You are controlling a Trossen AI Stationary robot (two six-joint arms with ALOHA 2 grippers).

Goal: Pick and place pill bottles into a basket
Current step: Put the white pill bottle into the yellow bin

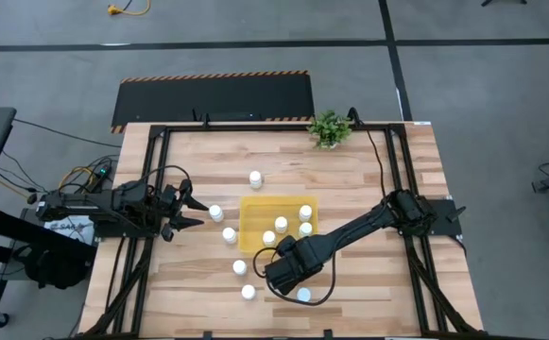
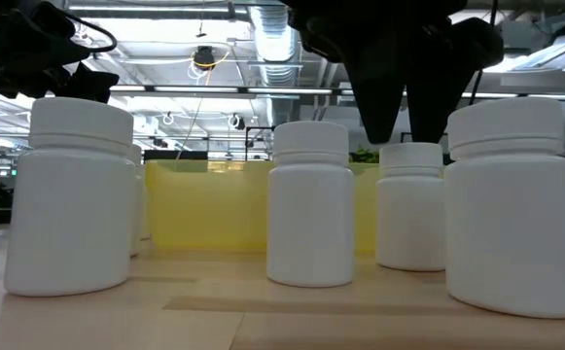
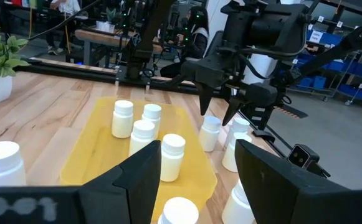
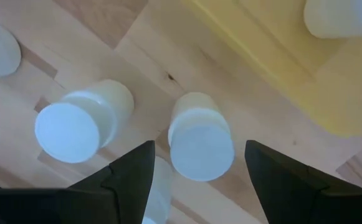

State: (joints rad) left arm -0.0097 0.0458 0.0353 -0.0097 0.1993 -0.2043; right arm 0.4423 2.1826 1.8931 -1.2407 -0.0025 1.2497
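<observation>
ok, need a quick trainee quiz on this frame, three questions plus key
1. True or false: the right gripper is shut on a pill bottle.
2. How many pill bottles stand in the yellow tray?
3. Where is the potted plant? A) at the table's far edge B) inside the tray C) between the left arm's fingers

Key: 1 false, it hangs open above that bottle, outside the tray. 2 four. 3 A.

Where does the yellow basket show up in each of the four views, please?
High view: yellow basket at the table's centre.
Low view: its yellow wall behind the front bottles.
Left wrist view: centre-left, bottles standing in it.
Right wrist view: upper right corner.
Shared landmark: the right gripper, open beside the basket's edge.
</observation>
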